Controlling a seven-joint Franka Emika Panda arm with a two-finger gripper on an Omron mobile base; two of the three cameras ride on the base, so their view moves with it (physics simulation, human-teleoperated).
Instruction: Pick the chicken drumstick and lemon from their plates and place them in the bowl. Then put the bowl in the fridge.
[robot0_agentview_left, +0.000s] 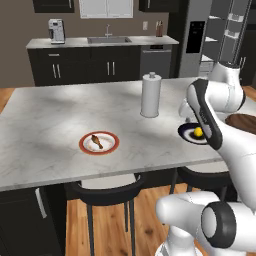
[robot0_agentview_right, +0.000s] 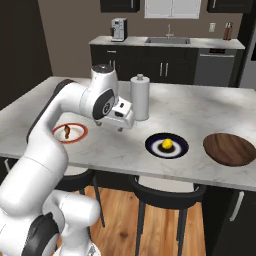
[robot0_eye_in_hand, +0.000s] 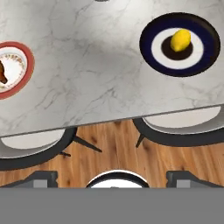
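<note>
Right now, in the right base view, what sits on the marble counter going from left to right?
Orange-rimmed plate with the chicken drumstick → paper towel roll → navy-rimmed plate with the lemon → wooden bowl.

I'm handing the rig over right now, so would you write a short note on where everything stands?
Gripper: open, empty, hanging above the near counter edge between the two plates.
Chicken drumstick: on the orange-rimmed plate.
Lemon: on the dark-rimmed plate.
Bowl: empty, on the counter right of the lemon's plate.
Fridge: open, far right.
Done: nothing yet.
Left: both items into the bowl, then the bowl into the fridge.
</note>
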